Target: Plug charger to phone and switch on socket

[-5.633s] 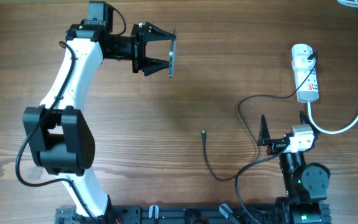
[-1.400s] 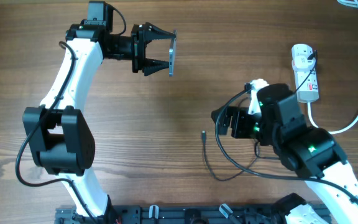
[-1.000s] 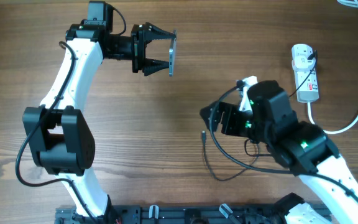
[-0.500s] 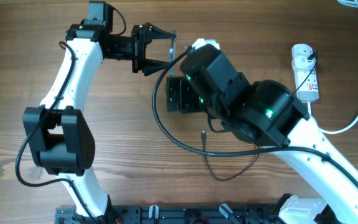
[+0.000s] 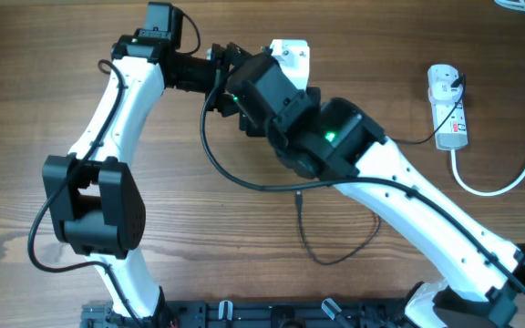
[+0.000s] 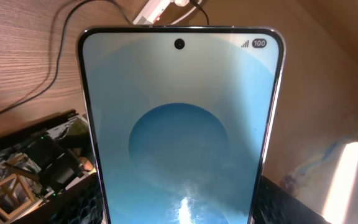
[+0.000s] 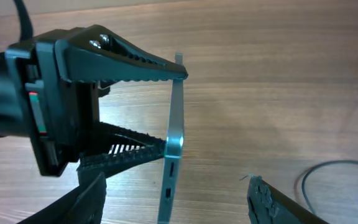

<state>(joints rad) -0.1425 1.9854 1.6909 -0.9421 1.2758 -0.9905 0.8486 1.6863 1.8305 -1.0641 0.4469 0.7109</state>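
Note:
My left gripper (image 6: 179, 214) is shut on the phone (image 6: 179, 124), holding it upright off the table with the turquoise screen filling the left wrist view. In the right wrist view the phone (image 7: 174, 143) shows edge-on with its port end up. My right gripper (image 7: 176, 186) is open, one finger on each side of that end with a gap on both sides. From overhead the right wrist (image 5: 262, 87) hides the phone. The charger's connector tip (image 5: 297, 196) lies loose on the table, its black cable looping below. The socket (image 5: 448, 109) lies at the far right.
A thick white lead (image 5: 518, 178) curves from the socket off the top right corner. The right arm (image 5: 408, 200) stretches diagonally across the table above the charger cable. A black cable (image 7: 331, 168) lies on the wood right of my right fingers.
The right arm swept from the right-centre of the table up and left to the phone, and its jaws narrowed a little. The left arm shifted slightly right, still holding the phone.

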